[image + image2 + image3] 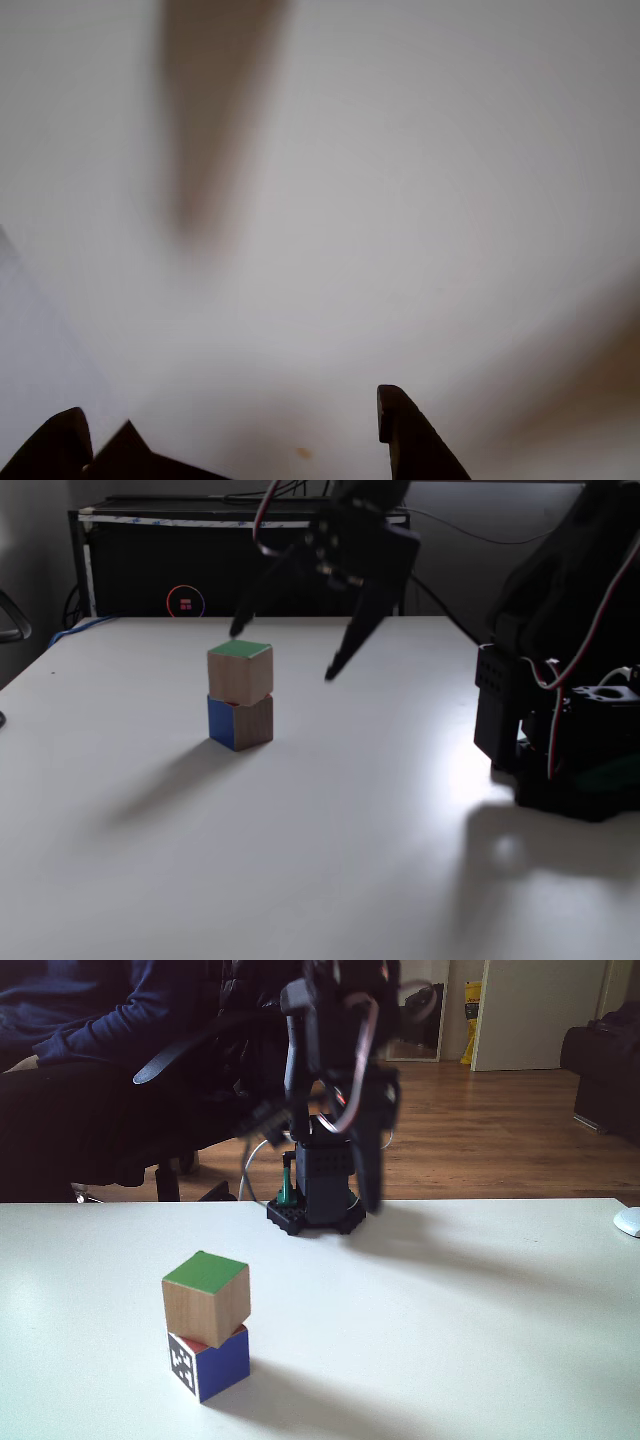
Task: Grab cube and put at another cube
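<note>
green-topped cube (205,1298) with plain light-brown wood sides sits on the other cube (210,1358), which shows blue, a sliver of red, and a black-and-white pixel marker. beneath both, the table (450,1340) is white.

fingers (400,430) cut off below, arm (340,1070) motion-blurred — top cropped

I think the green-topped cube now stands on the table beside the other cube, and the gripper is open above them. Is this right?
Not quite. The green-topped cube stands on top of the other cube, not beside it, as both fixed views show. The gripper is indeed open, but not above them.
</note>
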Controlling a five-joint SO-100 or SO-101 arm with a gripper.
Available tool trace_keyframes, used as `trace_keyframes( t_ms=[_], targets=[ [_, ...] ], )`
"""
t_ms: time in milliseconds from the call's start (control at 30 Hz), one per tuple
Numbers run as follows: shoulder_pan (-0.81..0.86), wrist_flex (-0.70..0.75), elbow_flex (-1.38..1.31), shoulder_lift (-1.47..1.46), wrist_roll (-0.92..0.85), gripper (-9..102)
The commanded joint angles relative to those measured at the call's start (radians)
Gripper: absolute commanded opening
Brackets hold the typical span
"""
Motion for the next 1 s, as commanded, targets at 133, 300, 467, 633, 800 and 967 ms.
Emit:
trace_keyframes(
  t_ms=[133,300,467,633,800,967],
  targets=[
    [-0.071,-0.353,0.278,0.107,0.003,43],
    [-0.071,-0.483,0.410,0.115,-0.009,42],
    [-0.051,-0.629,0.637,0.302,-0.080,36],
    [-0.044,-0.701,0.871,0.594,-0.143,26],
    [-0.058,-0.574,1.054,0.960,-0.123,2],
    [-0.083,-0.350,1.063,1.144,-0.120,0]
  ],
)
